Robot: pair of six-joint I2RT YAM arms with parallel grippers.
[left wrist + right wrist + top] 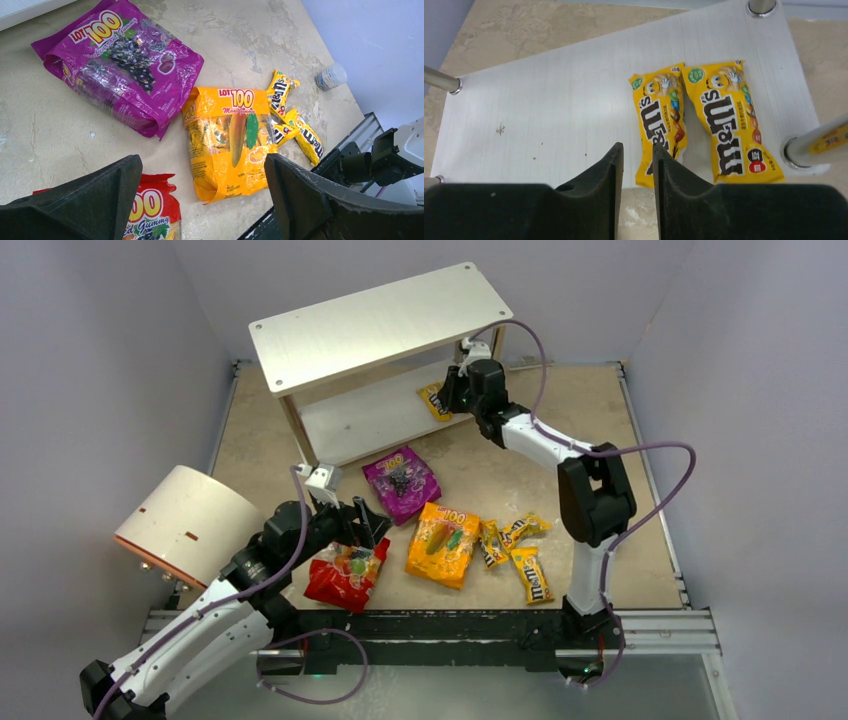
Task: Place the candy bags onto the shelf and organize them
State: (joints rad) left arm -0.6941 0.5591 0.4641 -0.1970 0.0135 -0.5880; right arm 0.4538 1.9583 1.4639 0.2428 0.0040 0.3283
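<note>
White boards and thin metal legs make the shelf (380,325), which stands at the far side of the table (600,420). On its lower board (549,110) two yellow M&M's packets (661,125) (729,125) lie side by side, touching only at their top corners. One metal leg (814,145) stands just beside the right packet.

The right gripper (638,147) is at the front edge of this board. Its fingers have only a narrow gap and nothing is between them; one fingertip covers the lower corner of the left packet.

On the table lie three large pouches: the purple pouch (117,62), the orange pouch (227,142) and the red pouch (150,210). Just beside the orange pouch are three more small yellow packets (282,90) (279,133) (306,142), partly overlapping.

The left gripper (202,162) hangs over the red pouch with fingers wide apart, holding nothing.

A cream cylinder with orange rim (190,525) lies at the left, close to the left arm (200,630).
</note>
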